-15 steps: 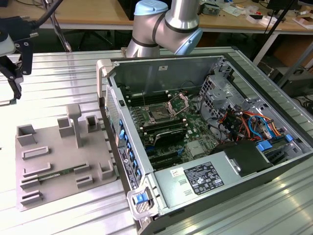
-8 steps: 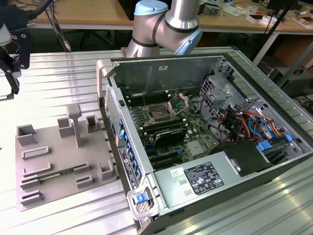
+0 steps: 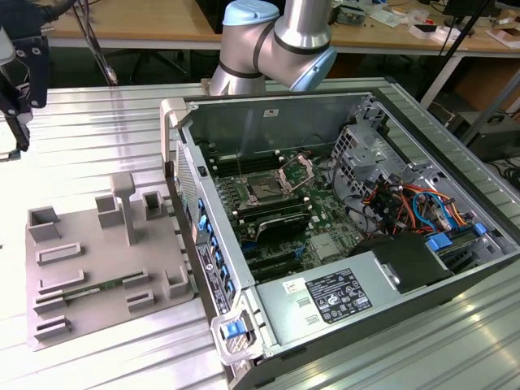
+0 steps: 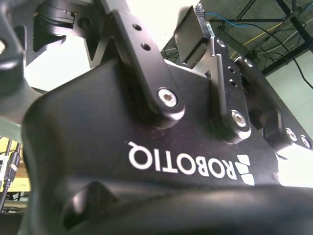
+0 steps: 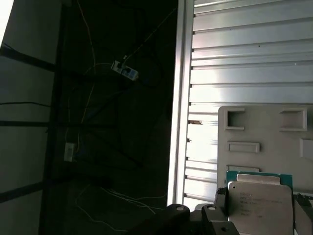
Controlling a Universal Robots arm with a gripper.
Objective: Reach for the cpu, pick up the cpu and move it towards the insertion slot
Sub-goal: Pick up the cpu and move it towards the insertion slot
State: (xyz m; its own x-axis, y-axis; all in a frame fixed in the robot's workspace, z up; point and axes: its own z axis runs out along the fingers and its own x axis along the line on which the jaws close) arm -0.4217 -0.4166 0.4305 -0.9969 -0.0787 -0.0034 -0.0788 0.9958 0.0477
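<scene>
Gripper (image 5: 262,206) is clamped on the cpu (image 5: 259,196). In the first wrist view a dark finger (image 5: 221,200) sits against each side edge. The silvery top faces the camera, with a teal rim showing along one edge.

Behind the cpu lies the grey tray (image 5: 266,132) with its rectangular recesses, on the ribbed metal table (image 5: 244,58).

In the exterior view the gripper's black body hangs at the exterior view's far left, above the table. It is out past the tray and well apart from the open case (image 3: 268,122).

The slot (image 3: 264,192) sits mid-way across the green board (image 3: 325,219) inside the case. Its silver frame (image 3: 297,172) is swung up and the socket is uncovered.

The arm (image 3: 280,36) shows its elbow behind the case.

The second wrist view shows the gripper's black palm and finger links close up.
</scene>
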